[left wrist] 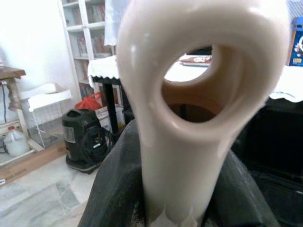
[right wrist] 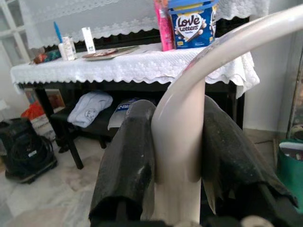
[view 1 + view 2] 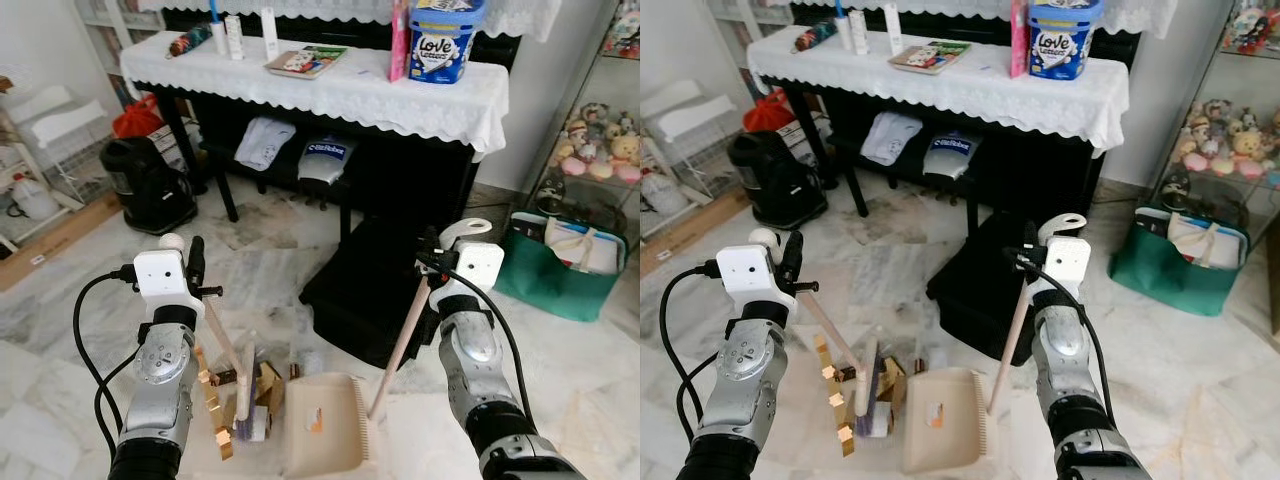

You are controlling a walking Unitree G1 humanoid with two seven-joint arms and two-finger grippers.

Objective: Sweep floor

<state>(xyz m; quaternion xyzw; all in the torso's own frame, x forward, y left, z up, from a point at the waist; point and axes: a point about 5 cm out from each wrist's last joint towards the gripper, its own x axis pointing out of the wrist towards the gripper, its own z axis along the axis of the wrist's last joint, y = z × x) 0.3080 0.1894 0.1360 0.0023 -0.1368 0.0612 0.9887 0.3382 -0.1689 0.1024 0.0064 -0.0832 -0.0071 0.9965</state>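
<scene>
Both raised end effectors grip broom (image 3: 243, 385) and dustpan (image 3: 325, 425) handles.

Blue tub (image 2: 193, 24) on the lace-covered table, beyond the right gripper (image 2: 177, 142): label reads "Love letters" in white script. Dark cloth (image 3: 326, 152) hung below the table carries white lettering, too small to read. No other text legible.

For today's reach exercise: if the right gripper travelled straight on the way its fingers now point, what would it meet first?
Probably the lace-edged white tablecloth on the black table; the right gripper, shut on the dustpan handle, faces it, with open floor between. Depth is uncertain.
</scene>
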